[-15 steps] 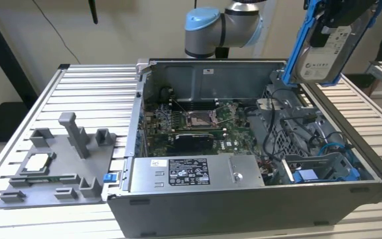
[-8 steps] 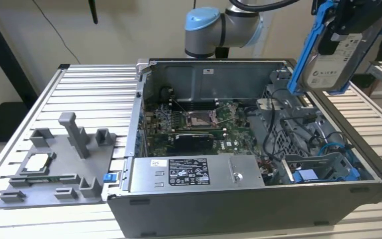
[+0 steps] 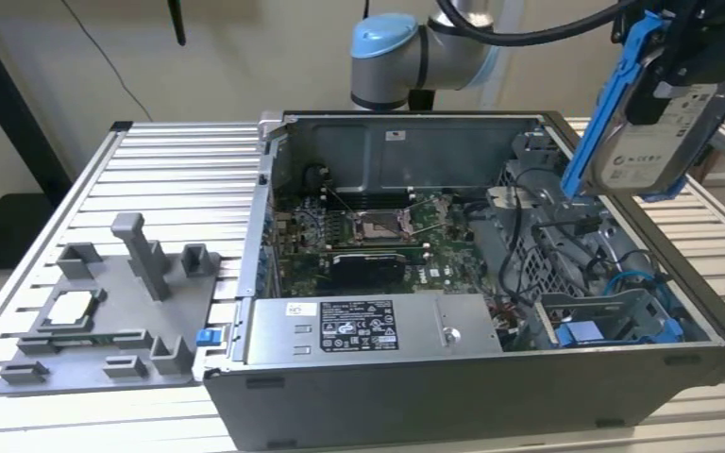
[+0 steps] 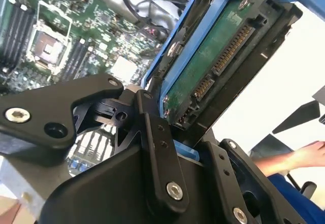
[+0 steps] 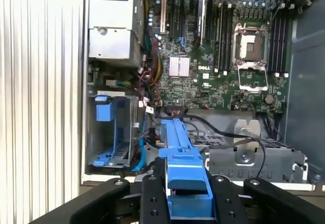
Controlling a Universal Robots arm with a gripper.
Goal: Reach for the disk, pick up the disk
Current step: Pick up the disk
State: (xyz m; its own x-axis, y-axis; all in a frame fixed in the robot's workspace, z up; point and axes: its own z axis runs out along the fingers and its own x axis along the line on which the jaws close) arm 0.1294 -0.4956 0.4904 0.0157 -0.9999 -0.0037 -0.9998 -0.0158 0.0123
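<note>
Blue-framed flat metal disk [image 3: 646,142] | clamped by black fingers [image 5: 152,198] | above open case [image 3: 463,377]

The wording "DELL" can be made out on the motherboard. A white printed label covers the disk [image 3: 646,142]. The power supply [image 3: 463,332], along the near edge of the computer case [image 3: 463,401], carries a dark label [image 3: 356,326] and a small white sticker [image 3: 302,309].

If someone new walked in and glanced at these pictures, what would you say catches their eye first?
Probably the silver-grey metal disk with its bright blue plastic frame, clamped on edge in the black gripper and lifted above the open grey computer case, at the exterior view's upper right. Below it lies the green motherboard with its bare processor socket.
</note>
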